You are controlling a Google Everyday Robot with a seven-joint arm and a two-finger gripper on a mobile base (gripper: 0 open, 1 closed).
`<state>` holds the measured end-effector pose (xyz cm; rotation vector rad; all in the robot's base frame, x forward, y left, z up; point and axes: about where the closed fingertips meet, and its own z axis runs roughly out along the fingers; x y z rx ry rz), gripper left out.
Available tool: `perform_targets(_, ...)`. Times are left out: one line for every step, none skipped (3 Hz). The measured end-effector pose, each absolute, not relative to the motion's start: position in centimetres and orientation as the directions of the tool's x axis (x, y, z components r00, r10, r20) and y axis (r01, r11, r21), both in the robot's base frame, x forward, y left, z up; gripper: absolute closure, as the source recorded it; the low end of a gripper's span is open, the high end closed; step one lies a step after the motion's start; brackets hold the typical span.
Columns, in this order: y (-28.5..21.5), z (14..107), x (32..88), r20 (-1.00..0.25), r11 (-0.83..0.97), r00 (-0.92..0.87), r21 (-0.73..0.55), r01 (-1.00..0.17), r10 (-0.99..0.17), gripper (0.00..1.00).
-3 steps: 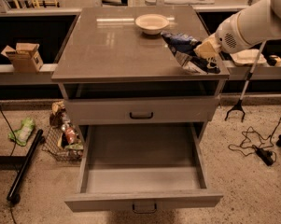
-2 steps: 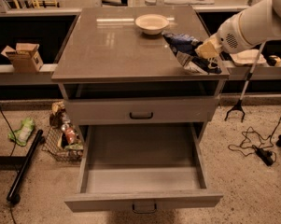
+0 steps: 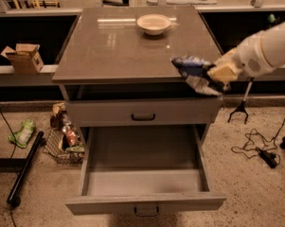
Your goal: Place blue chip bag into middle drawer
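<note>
The blue chip bag is a crinkled dark-blue foil bag with pale patches, held in the air over the front right corner of the cabinet top. My gripper comes in from the right on a white arm and is shut on the bag's right end. The middle drawer is pulled wide open below, with a bare grey floor and a small dark handle on its front. The bag hangs above and to the right of the drawer opening.
A white bowl stands at the back of the cabinet top. The upper drawer front with a black bar handle is closed. A wire basket of snacks, a green packet, a cardboard box and floor cables surround the cabinet.
My gripper with the blue chip bag has moved forward and down toward the cabinet's front right edge. The drawer has not moved.
</note>
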<state>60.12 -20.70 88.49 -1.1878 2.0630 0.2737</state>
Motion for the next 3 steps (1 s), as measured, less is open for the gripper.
perform_targets(-23.1, 85.6, 56.4, -0.691, 0.499, -0.272, -0.148, -0.854, -0.670, 1.00)
perform_targets(-24.9, 82.0, 53.8, -0.678, 0.455, -0.250, -0.139, -0.879, -0.691, 1.00)
perform_targets(-24.9, 82.0, 53.8, -0.678, 0.455, -0.250, -0.139, -0.879, -0.691, 1.00)
